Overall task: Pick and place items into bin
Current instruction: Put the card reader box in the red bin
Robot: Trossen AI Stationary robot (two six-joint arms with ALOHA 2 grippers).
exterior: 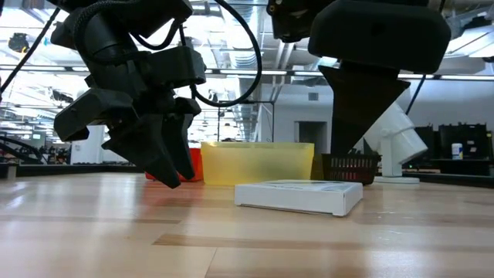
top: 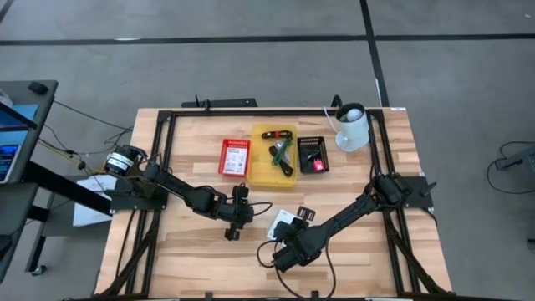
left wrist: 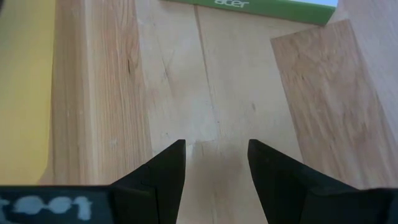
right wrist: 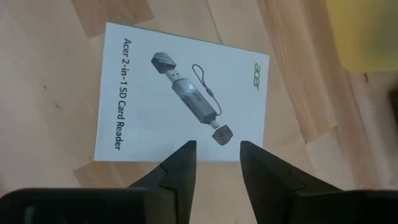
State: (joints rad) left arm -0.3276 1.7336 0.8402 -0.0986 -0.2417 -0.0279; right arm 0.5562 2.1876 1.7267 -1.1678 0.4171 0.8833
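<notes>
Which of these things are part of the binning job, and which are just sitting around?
Job: white card-reader box, yellow bin with green-handled tools, left gripper and right gripper, both open.
Bystanders: red box, black basket, white lamp-like device.

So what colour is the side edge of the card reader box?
Green, on the card reader box; left wrist view shows it best.

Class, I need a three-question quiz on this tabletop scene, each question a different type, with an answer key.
1. True or false: the white box already lies inside the yellow bin.
2. Which gripper hovers over the white box? A) left gripper B) right gripper
3. Fill in: the box's print reads "Acer 2-in-1 SD Card ____".

Key: 1 false, it lies on the table; 2 B, jaws open, nothing held; 3 Reader.
</notes>
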